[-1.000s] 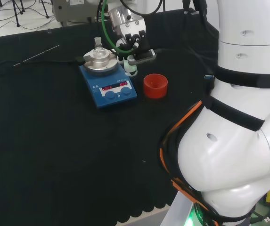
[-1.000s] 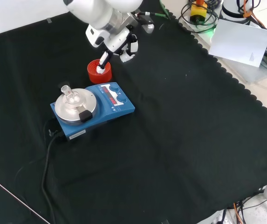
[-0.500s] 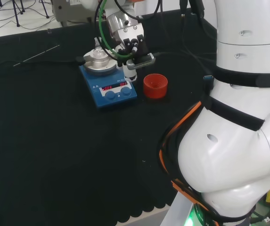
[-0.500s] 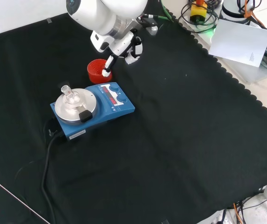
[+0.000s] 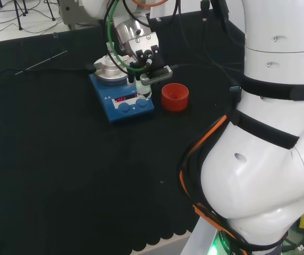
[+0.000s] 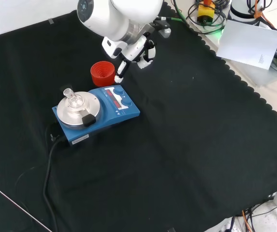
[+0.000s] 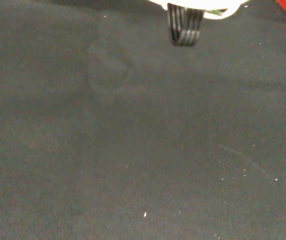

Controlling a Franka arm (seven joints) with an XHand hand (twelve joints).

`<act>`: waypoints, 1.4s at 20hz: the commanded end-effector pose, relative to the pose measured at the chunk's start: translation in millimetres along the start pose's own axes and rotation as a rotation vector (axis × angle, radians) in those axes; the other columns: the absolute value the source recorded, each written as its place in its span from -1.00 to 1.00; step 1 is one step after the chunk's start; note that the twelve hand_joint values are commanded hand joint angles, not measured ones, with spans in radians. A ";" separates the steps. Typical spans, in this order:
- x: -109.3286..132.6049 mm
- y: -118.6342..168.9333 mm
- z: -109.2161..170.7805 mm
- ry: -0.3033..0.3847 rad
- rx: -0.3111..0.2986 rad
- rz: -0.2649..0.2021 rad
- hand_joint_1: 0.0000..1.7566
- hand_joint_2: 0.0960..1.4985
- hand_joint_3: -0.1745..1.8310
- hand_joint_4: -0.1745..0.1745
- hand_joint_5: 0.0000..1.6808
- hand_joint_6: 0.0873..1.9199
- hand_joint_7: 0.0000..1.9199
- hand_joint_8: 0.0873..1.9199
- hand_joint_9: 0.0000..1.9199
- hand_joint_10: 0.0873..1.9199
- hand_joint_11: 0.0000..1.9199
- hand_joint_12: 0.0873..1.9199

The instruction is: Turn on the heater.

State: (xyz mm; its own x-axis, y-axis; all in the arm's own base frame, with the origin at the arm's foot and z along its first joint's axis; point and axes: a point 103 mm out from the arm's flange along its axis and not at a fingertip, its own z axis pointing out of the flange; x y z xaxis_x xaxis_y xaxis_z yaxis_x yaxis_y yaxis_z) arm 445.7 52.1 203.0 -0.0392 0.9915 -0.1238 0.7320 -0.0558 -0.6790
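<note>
While hand [image 6: 137, 48] hovers, heater [image 6: 95, 114] sits just below-left, prob. untouched, front view.

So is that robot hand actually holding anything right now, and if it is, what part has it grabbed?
Nothing is held. The hand hangs above the blue heater, both fingers pointing down toward its control panel, with nothing between them.

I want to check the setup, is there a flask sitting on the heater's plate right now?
Yes, the front view shows a small clear flask standing on the round metal plate of the blue heater.
</note>
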 end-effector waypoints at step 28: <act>24.4 16.4 23.4 -0.060 0.098 -0.047 0.64 -0.10 0.15 -0.26 -0.70 -1.00 0.88 0.93 1.00 0.76 0.99 0.67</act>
State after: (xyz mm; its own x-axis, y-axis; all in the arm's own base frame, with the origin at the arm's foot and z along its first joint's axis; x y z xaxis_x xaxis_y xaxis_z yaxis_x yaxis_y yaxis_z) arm 441.4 68.2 175.5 -0.1100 0.9852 -0.1318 0.6615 -0.0264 -0.7495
